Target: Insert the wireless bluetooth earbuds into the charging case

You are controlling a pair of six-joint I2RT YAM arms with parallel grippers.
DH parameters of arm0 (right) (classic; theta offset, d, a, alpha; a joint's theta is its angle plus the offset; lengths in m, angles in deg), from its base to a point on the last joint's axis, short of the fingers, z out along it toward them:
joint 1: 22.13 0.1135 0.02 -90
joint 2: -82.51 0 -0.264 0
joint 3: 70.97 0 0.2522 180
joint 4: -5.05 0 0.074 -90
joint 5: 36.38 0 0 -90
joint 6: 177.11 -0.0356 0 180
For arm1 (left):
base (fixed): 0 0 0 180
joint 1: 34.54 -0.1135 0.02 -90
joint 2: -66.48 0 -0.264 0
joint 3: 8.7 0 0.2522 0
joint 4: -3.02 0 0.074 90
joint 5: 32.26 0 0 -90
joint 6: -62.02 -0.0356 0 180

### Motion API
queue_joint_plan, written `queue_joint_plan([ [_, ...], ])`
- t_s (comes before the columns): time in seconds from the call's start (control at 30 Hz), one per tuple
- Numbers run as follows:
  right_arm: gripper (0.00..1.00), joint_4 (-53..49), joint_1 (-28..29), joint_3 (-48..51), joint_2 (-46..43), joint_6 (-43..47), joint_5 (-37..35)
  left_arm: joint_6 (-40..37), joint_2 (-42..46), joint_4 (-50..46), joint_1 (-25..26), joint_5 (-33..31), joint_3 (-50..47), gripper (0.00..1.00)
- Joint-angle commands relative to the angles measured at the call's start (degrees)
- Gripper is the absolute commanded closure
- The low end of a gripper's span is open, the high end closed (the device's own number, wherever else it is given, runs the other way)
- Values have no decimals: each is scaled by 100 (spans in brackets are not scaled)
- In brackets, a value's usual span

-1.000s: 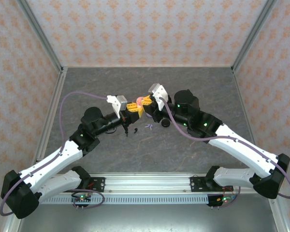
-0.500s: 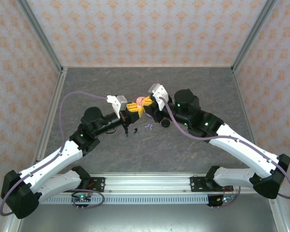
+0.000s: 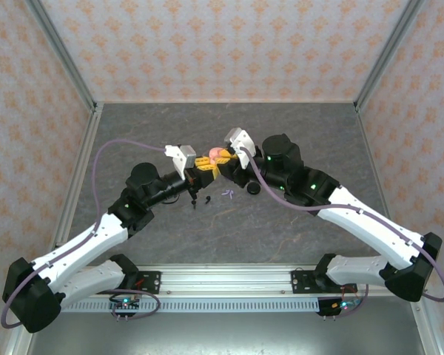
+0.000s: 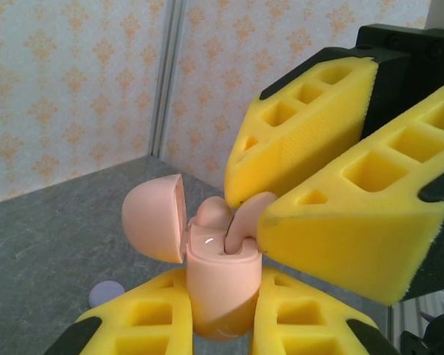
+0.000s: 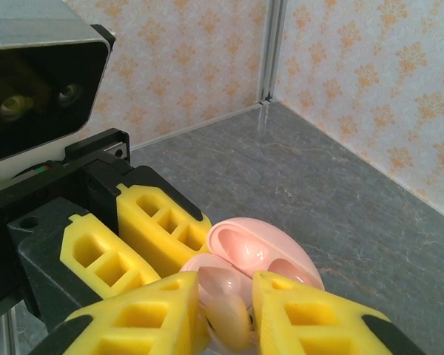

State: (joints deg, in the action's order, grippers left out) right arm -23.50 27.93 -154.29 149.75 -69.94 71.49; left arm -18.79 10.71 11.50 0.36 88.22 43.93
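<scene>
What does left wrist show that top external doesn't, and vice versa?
Left wrist: pink case upright in the left gripper, lid hinged open, one pink earbud seated, a second earbud between the right gripper's open fingers at the case's mouth. Top external: lilac earbuds and black earbuds loose on the table near the grippers. Both: the two grippers meeting at the pink case.

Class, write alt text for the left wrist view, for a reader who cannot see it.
The right gripper's fingers are open around a pink earbud partly inside an open pink charging case, which the left gripper clamps from below. The lid hangs open leftward above a grey table.
</scene>
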Motion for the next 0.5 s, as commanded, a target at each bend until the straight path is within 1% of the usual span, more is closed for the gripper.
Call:
queue_joint_plan([
  [0.0, 71, -177, -15, -281, 30, -61, 25, 74, -35, 378, 26, -102, 209, 100],
  [0.07, 69, -228, -14, -335, 171, -88, 0, 89, -57, 395, 25, -95, 198, 100],
  [0.3, 56, -406, -82, -638, 270, -314, -12, 81, -92, 378, 26, -128, 156, 100],
  [0.47, 43, -585, -137, -945, 257, -555, -26, 74, -83, 374, 28, -173, 107, 100],
])
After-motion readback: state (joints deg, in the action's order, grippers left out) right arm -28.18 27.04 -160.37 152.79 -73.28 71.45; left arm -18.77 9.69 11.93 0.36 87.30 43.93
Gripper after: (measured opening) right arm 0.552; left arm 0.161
